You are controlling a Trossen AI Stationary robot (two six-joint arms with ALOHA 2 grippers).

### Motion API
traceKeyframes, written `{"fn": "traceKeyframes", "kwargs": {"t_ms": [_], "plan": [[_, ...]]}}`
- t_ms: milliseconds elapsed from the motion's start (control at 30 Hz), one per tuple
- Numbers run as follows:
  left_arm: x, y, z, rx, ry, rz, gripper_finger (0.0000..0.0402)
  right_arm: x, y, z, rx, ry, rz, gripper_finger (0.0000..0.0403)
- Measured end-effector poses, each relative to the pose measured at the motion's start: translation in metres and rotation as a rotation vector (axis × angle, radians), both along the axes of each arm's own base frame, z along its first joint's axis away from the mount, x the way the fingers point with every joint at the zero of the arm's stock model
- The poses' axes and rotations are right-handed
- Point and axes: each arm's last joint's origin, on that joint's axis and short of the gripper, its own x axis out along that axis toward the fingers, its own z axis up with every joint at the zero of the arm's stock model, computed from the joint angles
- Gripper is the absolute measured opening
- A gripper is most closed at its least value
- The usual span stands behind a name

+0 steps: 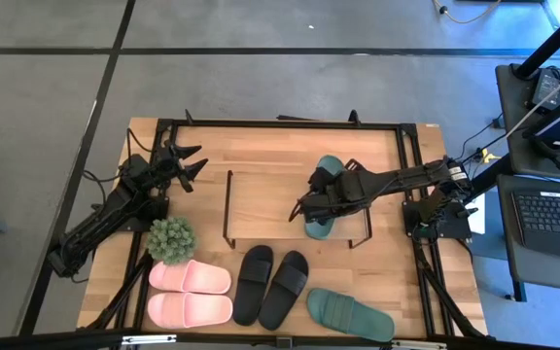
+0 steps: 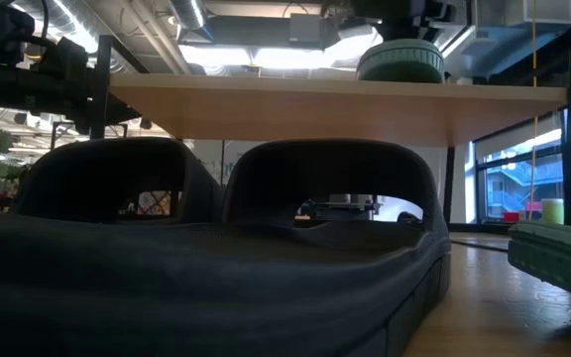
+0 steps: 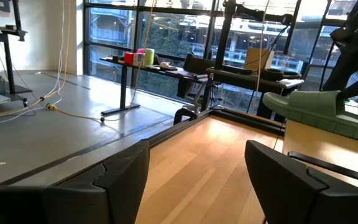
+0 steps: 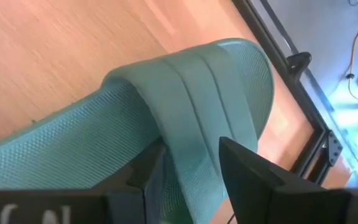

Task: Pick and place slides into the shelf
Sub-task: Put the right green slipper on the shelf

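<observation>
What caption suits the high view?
Right gripper is part open at a green slide on the shelf; left gripper waits open.

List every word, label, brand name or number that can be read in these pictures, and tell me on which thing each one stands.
No readable text shows in any view.
White marks on the right gripper, part open at the green foam slide sandal: cut off, unreadable.
Light wooden shelf: no marking.

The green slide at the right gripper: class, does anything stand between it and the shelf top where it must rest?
Nothing visible does. The right gripper is part open at the strap of the green slide, which lies on the shelf's top board.
</observation>
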Motion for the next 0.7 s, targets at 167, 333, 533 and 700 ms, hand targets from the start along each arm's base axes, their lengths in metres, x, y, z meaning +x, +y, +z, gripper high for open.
{"fn": "traceKeyframes", "kwargs": {"t_ms": [167, 333, 533, 700], "plan": [[0.0, 0.0, 0.0, 0.0, 0.0, 0.0, 0.0255, 0.0005, 0.0, 0.0, -0.008, 0.037, 0.067, 0.0147], [0.0, 0.0, 0.0, 0.0, 0.0, 0.0, 0.0255, 0.0005, 0.0, -0.0001, -0.009, 0.045, 0.079, 0.0147], [0.0, 0.0, 0.0, 0.0, 0.0, 0.0, 0.0255, 0.0002, 0.0002, -0.0002, -0.013, 0.074, 0.122, 0.0147], [0.0, 0.0, 0.0, 0.0, 0.0, 0.0, 0.0255, -0.0002, 0.0011, -0.0003, -0.028, 0.17, 0.27, 0.0146]]}}
